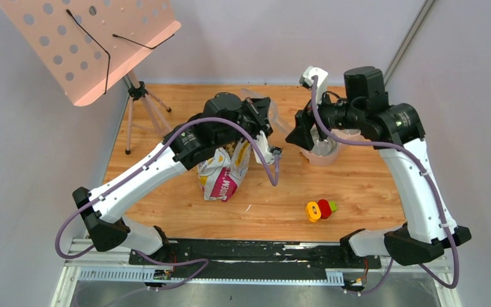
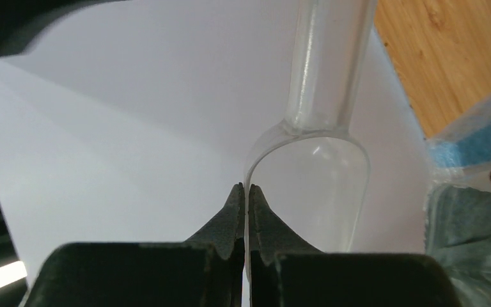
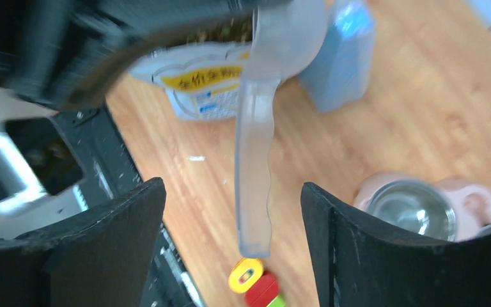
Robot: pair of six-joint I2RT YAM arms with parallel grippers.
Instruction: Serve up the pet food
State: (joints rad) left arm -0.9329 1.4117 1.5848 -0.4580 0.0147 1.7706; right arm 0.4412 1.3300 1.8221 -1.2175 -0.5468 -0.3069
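Close to the near edge of the desk [image 1: 358, 185], right of centre, lies a small yellow, red and green toy [image 1: 319, 209], well apart from everything else. Left of the middle of the desk stands the printed bag [image 1: 220, 176], its top open. The pet food [image 3: 227, 31] shows only as a brown speckled patch in the bag's mouth, blurred in the right wrist view, and none can be seen anywhere else.

Just beyond the bag, the left tool [image 2: 247, 188] is pressed together on the thin rim of a clear plastic scoop [image 2: 313, 185]. The scoop is held off the desk and looks empty. The right tool [image 3: 231, 185] faces it with its jaws wide apart. The scoop's handle hangs between them, and neither jaw touches it.

Under the right arm, toward the far edge and right of centre, sits the pink stand [image 1: 319, 160]. The one steel bowl [image 3: 412, 208] seen clearly looks bare. A pink music stand [image 1: 83, 45] rises at the far left corner.

The step in hand appears to be getting a working hold on the scoop, with no food served yet. A pinch on the rim looks weak for digging. The next move likely calls for a firm grip on the handle, then lowering the scoop's open end into the bag's mouth without tipping the bag.
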